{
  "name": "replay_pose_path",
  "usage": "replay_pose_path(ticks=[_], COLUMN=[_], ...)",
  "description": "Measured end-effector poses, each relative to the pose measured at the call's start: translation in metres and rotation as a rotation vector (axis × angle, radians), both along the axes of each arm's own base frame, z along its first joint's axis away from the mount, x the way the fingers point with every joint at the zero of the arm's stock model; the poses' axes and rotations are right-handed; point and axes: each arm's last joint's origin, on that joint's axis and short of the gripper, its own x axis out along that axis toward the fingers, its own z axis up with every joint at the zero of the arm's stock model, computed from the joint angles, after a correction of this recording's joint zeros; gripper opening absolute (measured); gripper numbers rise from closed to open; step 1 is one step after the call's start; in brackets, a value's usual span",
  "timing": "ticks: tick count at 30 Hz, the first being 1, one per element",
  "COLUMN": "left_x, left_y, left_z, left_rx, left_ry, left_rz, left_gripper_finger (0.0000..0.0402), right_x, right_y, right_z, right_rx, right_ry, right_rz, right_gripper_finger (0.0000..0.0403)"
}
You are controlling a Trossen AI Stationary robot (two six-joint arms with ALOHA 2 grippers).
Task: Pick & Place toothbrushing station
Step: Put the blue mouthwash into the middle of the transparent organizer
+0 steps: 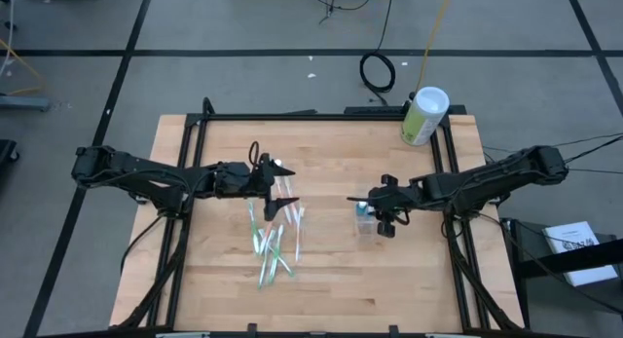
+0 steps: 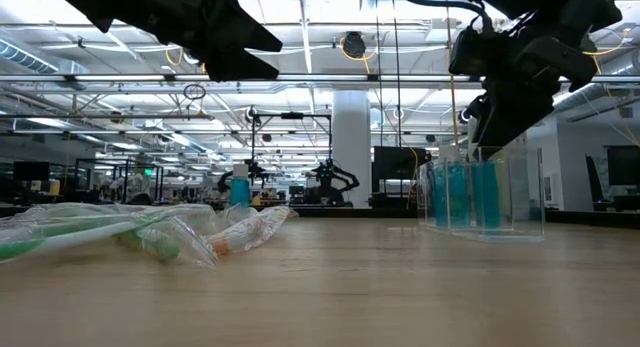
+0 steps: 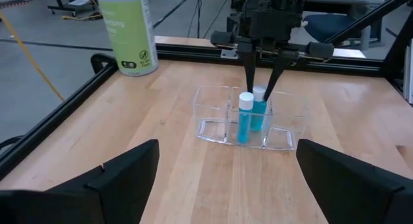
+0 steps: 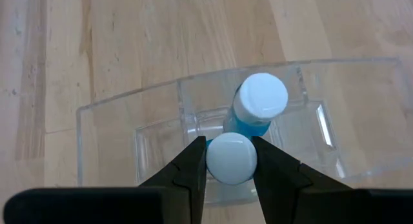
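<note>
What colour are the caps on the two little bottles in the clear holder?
White caps on blue bottles, clearest in the right wrist view.

Count: two blue white-capped bottles (image 3: pixel 246 117) standing side by side inside one clear organizer (image 3: pixel 219 117). One pale-green canister (image 1: pixel 424 115) well apart from the organizer. One heap of wrapped toothbrushes (image 1: pixel 274 243); individual number cannot be told.
</note>
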Motion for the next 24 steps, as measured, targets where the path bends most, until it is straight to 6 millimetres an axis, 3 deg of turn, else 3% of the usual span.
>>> replay_pose_path(ticks=[24], left_x=[-0.0002], left_y=[0.0], left_z=[-0.001], left_rx=[-0.001], left_ry=[0.01], left_rz=[0.001], left_gripper_finger=[0.0375], right_x=[-0.0043], right_y=[-0.0004], right_z=[0.0067], right_rx=[0.011], right_ry=[-0.034], right_rz=[0.0], right_gripper_finger=[0.0174])
